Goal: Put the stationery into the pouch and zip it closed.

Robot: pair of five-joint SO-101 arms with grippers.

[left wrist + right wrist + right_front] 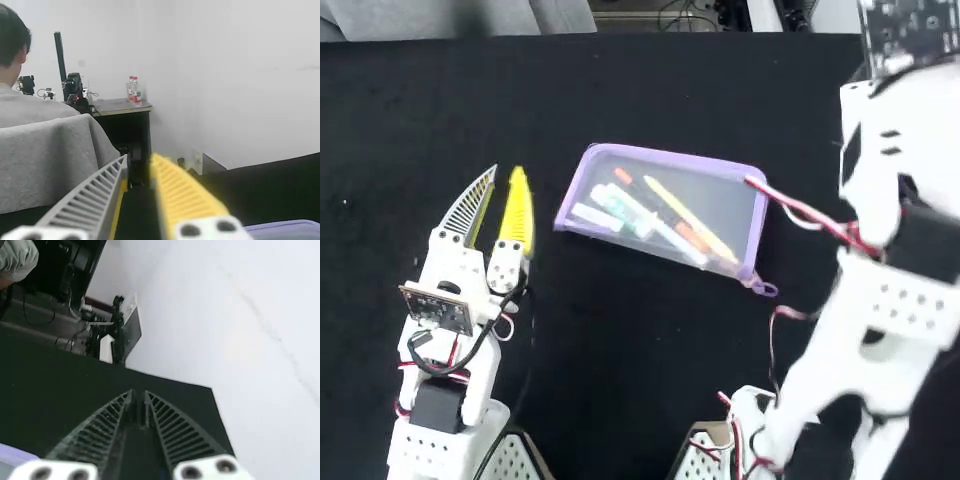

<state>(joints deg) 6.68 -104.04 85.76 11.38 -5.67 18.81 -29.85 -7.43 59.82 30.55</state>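
- Pouch [670, 155] – clear w/ purple trim, flat at centre of black table [720, 90]; pens [665, 215] inside.
- Left gripper [503, 185] – raised high above table, left of pouch, fingers slightly parted, grasping nothing.
- Right gripper [138, 392] – raised off table, tips pressed together, nothing between.

One pouch [660, 205]; about five pens [685, 218] inside; two arms [450, 330].

The high view looked down on the desk [650, 90] from close above. The wrist views sat just behind the left fingers [180, 195] and the right fingers [175, 437], facing beyond their tips across that desk toward a white wall [240, 75].
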